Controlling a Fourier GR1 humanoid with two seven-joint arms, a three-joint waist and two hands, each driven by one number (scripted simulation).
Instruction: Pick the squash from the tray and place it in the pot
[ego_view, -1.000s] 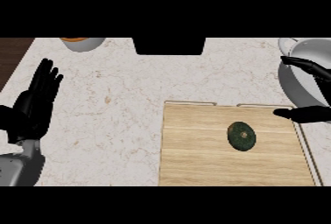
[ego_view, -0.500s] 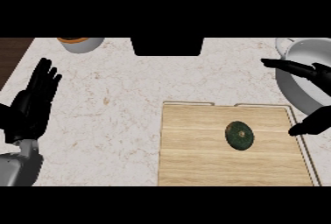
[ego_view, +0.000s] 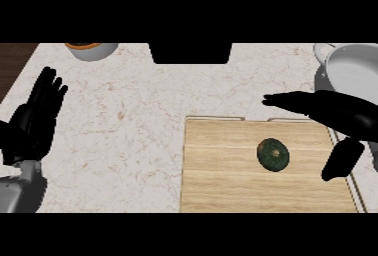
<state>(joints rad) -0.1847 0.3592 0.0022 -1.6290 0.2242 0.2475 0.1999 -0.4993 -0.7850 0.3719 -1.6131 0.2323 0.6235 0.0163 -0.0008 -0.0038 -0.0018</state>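
Observation:
A dark green squash (ego_view: 273, 154) lies on the wooden tray (ego_view: 221, 175), right of the tray's middle. My right hand (ego_view: 336, 112) hovers over the tray's far right corner, open, with fingers stretched leftward beyond the squash and the thumb hanging down to the squash's right. It does not touch the squash. The grey pot (ego_view: 354, 67) sits at the far right, partly behind that hand. My left hand (ego_view: 33, 122) stays open at the left edge, fingers up.
A white bowl with an orange rim and a dark inside stands at the far left back. A dark object (ego_view: 190, 52) sits at the back centre. Marbled counter (ego_view: 125, 110) stretches between the left hand and the tray.
My right hand has come in from the right edge, moving left over the tray's far right corner and spreading its fingers above the squash. The squash and left hand have not moved.

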